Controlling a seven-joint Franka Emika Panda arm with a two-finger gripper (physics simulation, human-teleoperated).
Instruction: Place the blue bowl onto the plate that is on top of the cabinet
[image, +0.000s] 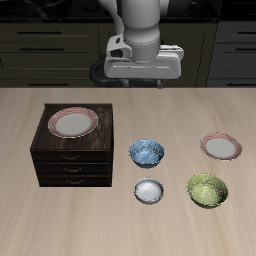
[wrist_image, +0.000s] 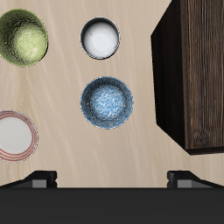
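A pale, light-wood-grain worktop (image: 60, 235) fills the foreground, its grain running front to back under soft, even light that throws only faint shadows. Behind its far edge stands a row of dark grey kitchen-style base cabinets (image: 45, 45) with long horizontal bar handles, capped by a darker countertop strip (image: 50, 18). The background units sit in dim light, and no window, wall or floor can be made out.

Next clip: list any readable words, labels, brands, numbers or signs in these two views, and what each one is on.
None. No readable text shows in either view: the blue bowl, the plate, the cabinet, the green bowl, the white bowl, the second plate and the gripper carry no writing.
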